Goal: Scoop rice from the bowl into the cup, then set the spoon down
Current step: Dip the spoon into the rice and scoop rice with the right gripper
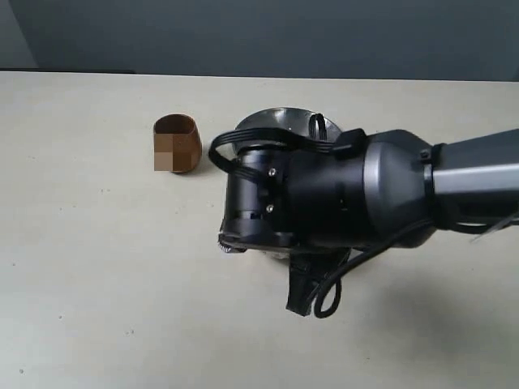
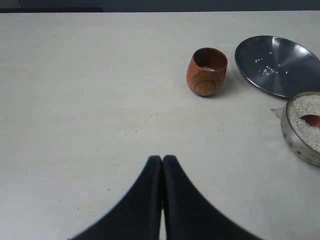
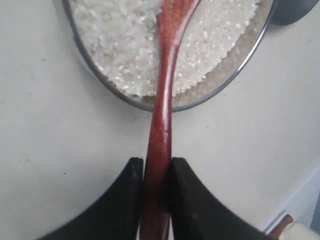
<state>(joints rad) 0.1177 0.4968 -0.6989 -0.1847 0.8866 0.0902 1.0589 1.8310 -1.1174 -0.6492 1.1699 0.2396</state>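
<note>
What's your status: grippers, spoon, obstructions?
Right gripper shut on spoon, scoop in rice, in bowl. Left gripper shut, empty. Nothing between bowl and cup.

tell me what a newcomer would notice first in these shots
The right claw is clamped on a slender reddish-brown wooden spoon, whose scoop end lies in the white rice in a round shiny steel bowl. In the exterior view the bulky black right arm hides most of that bowl. A small rounded brown wooden cup stands apart on the table, a few grains inside.
</note>
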